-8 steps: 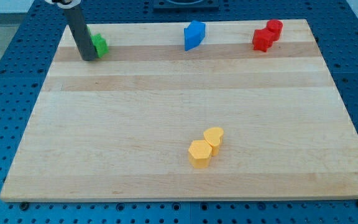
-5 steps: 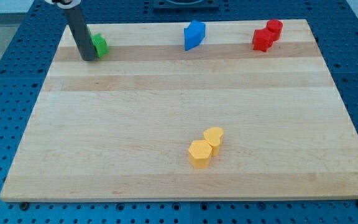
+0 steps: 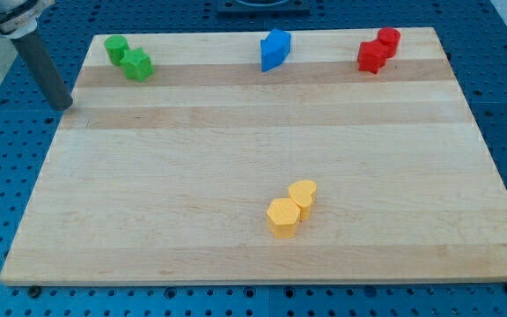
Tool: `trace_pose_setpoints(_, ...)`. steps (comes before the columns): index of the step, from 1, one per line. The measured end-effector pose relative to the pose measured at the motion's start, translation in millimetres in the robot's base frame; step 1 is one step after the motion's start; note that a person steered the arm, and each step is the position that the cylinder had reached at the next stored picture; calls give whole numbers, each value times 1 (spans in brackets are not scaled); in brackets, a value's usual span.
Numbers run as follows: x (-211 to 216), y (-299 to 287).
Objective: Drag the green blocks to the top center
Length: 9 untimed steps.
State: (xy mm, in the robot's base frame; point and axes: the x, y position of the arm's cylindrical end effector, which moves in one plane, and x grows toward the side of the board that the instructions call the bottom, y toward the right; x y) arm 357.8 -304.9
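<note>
Two green blocks sit at the view's top left corner of the wooden board (image 3: 236, 158): a green cylinder-like block (image 3: 115, 48) and a green star-like block (image 3: 136, 64), touching each other. My tip (image 3: 62, 106) is at the board's left edge, below and to the left of the green blocks, apart from them. The dark rod rises from the tip toward the view's top left.
Two blue blocks touch at the top centre. Two red blocks (image 3: 378, 50) touch at the top right. Two yellow blocks (image 3: 291, 208) touch at the lower middle. A blue perforated table surrounds the board.
My tip has moved left and down, away from the green blocks to the board's left edge. Both green blocks now show fully; they have not visibly moved.
</note>
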Motion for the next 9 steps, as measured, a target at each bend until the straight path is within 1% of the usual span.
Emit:
trace_pose_setpoints(2,-102,1)
trace_pose_setpoints(3,-108,17)
trace_pose_setpoints(4,-109,83)
trace_pose_setpoints(5,-109,103)
trace_pose_setpoints(6,-109,41)
trace_pose_setpoints(7,-129,15)
trace_pose_setpoints(8,-152,40)
trace_pose_setpoints(9,-143,113)
